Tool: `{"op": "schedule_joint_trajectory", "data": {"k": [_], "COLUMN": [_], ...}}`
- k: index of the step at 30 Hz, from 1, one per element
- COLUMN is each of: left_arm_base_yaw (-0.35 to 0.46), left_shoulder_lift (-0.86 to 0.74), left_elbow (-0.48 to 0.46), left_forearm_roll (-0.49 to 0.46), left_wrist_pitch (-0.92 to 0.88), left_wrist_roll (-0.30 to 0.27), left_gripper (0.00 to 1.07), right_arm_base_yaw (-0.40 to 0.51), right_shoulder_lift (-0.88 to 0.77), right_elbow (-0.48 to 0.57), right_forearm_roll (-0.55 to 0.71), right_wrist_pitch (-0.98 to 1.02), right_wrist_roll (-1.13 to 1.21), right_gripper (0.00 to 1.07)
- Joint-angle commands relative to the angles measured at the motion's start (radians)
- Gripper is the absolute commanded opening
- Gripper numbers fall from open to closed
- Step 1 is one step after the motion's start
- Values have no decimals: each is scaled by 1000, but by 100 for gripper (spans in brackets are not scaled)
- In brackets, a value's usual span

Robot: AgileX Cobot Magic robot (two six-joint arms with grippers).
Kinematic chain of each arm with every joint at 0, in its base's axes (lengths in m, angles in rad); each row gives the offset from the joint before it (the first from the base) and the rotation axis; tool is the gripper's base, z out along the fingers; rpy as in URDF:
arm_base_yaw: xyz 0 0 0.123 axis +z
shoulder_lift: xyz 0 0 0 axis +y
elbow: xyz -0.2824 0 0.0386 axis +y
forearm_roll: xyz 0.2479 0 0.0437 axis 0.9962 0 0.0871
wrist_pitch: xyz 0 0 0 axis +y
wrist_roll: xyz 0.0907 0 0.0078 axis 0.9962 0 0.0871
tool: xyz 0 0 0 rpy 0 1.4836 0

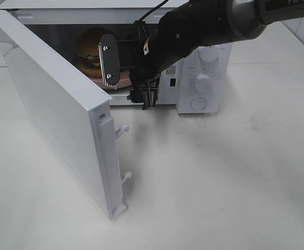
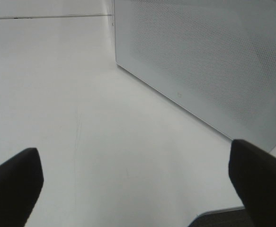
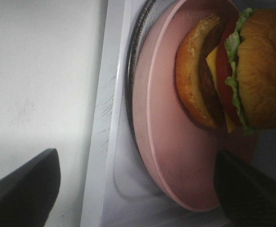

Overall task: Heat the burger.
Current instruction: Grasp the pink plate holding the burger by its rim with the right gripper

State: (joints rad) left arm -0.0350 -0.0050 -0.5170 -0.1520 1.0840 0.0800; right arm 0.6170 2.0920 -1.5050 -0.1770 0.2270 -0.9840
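burger (image 1: 89, 52) half hidden behind right hand (image 1: 128, 78)

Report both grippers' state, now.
Left gripper: open, holding nothing.
Right gripper: open, empty, at the burger on its plate.

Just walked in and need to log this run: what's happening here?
The burger sits on a pink plate inside the microwave, whose door stands wide open. The right hand is at the oven's mouth with its jaws open, holding nothing. The left hand is open too, over the bare table beside the door. The door is not yet closed.
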Motion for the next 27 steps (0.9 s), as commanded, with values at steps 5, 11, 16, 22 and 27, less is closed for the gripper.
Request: {"op": "schedule_joint_trajectory", "data": {"k": [5,11,16,22,27], "left_arm_base_yaw": [0,0,0,0,0], "left_shoulder_lift": [-5,-5,-5,-5,-5], "left_elbow": [0,0,0,0,0], "left_forearm_roll": [0,0,0,0,0], "left_wrist_pitch": [-13,-13,-13,-13,-13], "left_wrist_roll": [-4,-4,-4,-4,-4], "left_gripper": [100,100,100,100,100], "right_arm_base_yaw": [3,3,3,3,3], "right_shoulder_lift": [60,129,172,223,252], "right_elbow": [-68,-156,-219,-292,-344], "right_forearm_roll": [2,2,2,2,2], "right_wrist_pitch": [18,69,93,136,162], "right_wrist_roll": [34,35,48,75,80], "right_gripper": [85,84,82,81,80]}}
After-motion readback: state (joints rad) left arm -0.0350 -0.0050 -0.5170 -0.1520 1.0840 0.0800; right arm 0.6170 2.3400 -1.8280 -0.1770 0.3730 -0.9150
